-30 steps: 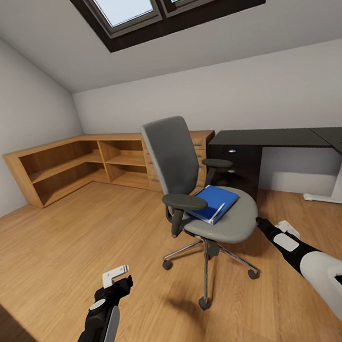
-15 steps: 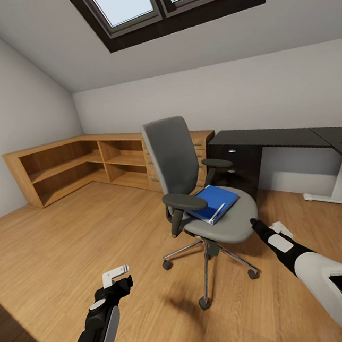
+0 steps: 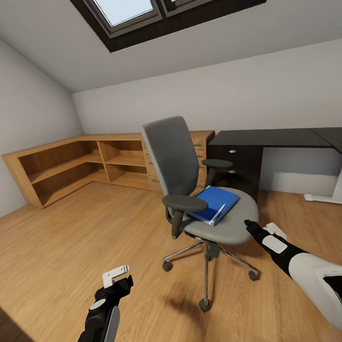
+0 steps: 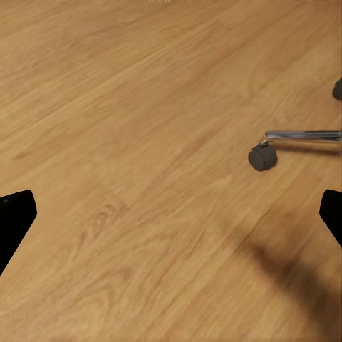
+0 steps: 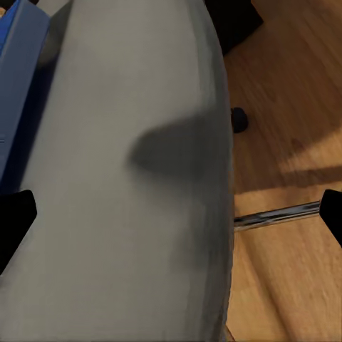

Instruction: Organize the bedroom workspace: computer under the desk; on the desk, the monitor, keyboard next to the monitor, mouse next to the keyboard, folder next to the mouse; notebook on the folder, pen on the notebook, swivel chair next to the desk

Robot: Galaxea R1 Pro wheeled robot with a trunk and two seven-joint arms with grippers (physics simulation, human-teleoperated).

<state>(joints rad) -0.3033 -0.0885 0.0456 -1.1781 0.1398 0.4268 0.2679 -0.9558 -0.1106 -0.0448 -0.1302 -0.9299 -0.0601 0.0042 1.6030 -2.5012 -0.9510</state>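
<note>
Your folder (image 3: 213, 203) lies flat on the grey seat of the swivel chair (image 3: 175, 160), toward the seat's far side, between the two black armrests; in the right wrist view its blue edge (image 5: 18, 92) sits at one side of the seat (image 5: 135, 199). The chair stands on the wood floor (image 3: 68, 248) in mid-room, its back turned partly toward the light-wood shelves (image 3: 79, 163) along the wall. The bench (image 3: 274, 138) with its glossy black top and dark drawer unit is just behind and to the right of the chair, apart from it. Your right claw (image 3: 248, 224) is at the seat's front-right edge, very near or touching it, you can't tell which; jaws spread wide, holding nothing, with the seat between the fingertips in the wrist view. Your left claw (image 3: 120, 276) hangs low over the floor, well apart from the chair, jaws also released and empty; its wrist view shows a castor (image 4: 261, 157) and one chrome leg over bare floor. A skylight (image 3: 166, 0) sits in the sloped ceiling above.
</note>
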